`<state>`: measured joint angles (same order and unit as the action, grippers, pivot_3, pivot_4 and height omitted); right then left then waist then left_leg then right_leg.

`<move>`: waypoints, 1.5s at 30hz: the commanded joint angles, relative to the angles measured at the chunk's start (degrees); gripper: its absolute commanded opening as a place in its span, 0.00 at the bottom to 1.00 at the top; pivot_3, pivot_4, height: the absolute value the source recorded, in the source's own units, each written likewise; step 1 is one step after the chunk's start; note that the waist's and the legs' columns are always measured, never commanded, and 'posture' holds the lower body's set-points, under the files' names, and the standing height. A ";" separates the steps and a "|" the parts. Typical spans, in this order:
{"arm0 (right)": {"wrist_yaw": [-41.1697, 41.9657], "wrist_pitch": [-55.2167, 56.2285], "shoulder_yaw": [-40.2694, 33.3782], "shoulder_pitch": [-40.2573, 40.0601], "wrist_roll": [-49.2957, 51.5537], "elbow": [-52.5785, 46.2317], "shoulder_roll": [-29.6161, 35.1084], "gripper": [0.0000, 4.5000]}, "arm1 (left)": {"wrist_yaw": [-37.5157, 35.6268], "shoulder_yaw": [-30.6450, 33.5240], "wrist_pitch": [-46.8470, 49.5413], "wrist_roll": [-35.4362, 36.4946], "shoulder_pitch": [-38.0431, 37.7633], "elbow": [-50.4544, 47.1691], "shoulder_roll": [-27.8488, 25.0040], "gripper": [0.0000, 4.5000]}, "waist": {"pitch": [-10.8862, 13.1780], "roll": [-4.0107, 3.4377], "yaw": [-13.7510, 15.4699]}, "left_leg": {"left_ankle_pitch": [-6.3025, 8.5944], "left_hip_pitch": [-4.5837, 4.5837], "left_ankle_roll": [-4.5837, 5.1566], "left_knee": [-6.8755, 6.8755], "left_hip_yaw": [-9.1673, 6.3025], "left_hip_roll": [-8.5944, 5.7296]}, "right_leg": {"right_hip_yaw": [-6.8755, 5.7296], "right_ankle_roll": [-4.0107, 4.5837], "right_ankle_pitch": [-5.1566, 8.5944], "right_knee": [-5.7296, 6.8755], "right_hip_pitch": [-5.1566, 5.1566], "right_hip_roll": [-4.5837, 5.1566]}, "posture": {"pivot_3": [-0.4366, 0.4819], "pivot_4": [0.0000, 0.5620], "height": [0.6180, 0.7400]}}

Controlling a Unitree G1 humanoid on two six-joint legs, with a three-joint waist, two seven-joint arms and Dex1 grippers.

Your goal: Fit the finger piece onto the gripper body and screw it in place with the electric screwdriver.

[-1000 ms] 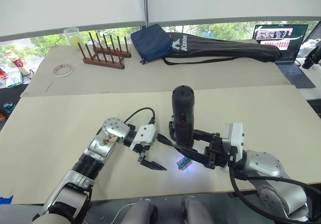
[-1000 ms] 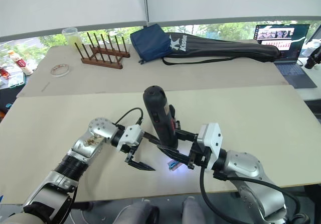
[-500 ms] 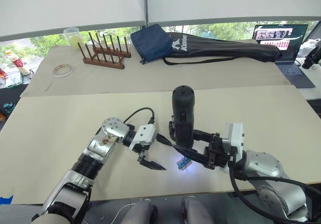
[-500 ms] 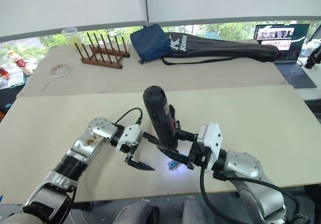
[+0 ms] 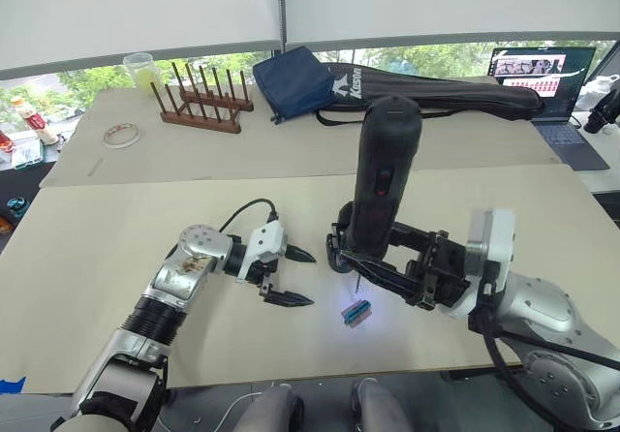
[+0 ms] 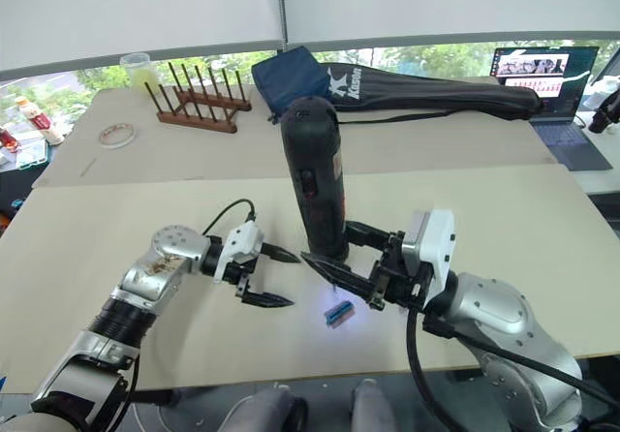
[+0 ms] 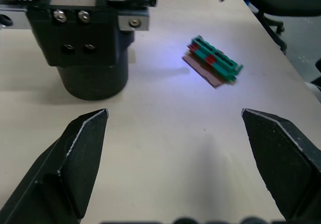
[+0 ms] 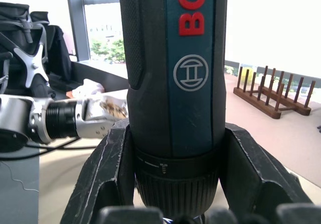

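My right gripper [image 5: 376, 260] is shut on the electric screwdriver [image 5: 385, 175], a thick black tool with red and blue marks [image 8: 175, 58], held upright above the table. Its thin bit [image 5: 356, 279] hangs clear of the surface and its light glows on the table. The black block with screws at the screwdriver's round lower end is my right gripper, held above the table. My left gripper [image 5: 291, 277] is open and empty, to the left of it. A tiny green block [image 5: 356, 313] lies in the glow. It is the finger piece, set on the gripper body.
At the back stand a wooden peg rack [image 5: 201, 98], a blue pouch [image 5: 300, 81], a long black bag [image 5: 436, 91] and a laptop [image 5: 542, 74]. A tape roll [image 5: 121, 135] and a cup [image 5: 142, 69] are at the far left. The table's front edge is close below both grippers.
My right gripper has lifted the screwdriver well up off the table and tilted it. My left gripper has shifted slightly to the left. The green block now lies uncovered.
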<state>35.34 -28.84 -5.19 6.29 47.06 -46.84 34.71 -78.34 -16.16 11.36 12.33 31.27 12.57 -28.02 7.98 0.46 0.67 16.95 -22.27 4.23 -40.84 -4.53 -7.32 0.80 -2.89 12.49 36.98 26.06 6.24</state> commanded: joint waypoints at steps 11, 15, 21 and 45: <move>-6.54 -3.57 -4.21 7.21 11.29 -2.52 4.11 0.43 | 8.80 -0.16 -3.19 -2.38 2.80 7.49 8.79 1.00 | 0.00 0.02 0.05 | 0.00 -0.03 0.01 0.00 0.01 -0.02 | 0.00 0.00 0.00 -0.02 0.00 0.07 | 0.48 0.27 1.00; -5.87 -3.06 -4.43 5.82 11.25 -2.42 5.07 0.43 | 12.42 0.49 -3.85 -3.29 4.09 10.76 12.15 1.00 | 0.01 0.02 0.29 | 0.00 -0.03 0.01 -0.01 0.01 -0.01 | -0.01 0.00 0.00 -0.01 -0.01 0.07 | 0.48 0.27 1.00; -5.78 -2.35 -4.75 3.93 10.80 -3.15 5.41 0.43 | 12.45 0.18 -6.45 -3.66 5.21 13.80 14.58 0.61 | 0.01 0.03 0.04 | 0.00 -0.04 0.01 -0.01 0.02 0.00 | 0.01 0.00 0.00 0.01 0.00 0.08 | 0.48 0.27 1.00; -4.61 -2.35 -7.02 2.36 13.35 -3.75 8.73 0.43 | -2.92 1.82 -27.32 -11.71 25.52 52.42 14.96 0.99 | 0.10 0.18 -0.03 | 0.01 -0.14 0.06 -0.10 0.05 -0.01 | -0.03 -0.01 0.00 0.03 0.02 0.06 | 0.48 0.27 1.00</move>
<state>30.49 -32.99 -9.79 8.13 59.36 -48.58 43.17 -81.02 -15.47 -16.20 0.57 57.63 66.52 -11.82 8.08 0.63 0.64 16.96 -22.42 4.29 -40.94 -4.48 -7.32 0.77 -2.90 12.49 37.01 26.08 6.30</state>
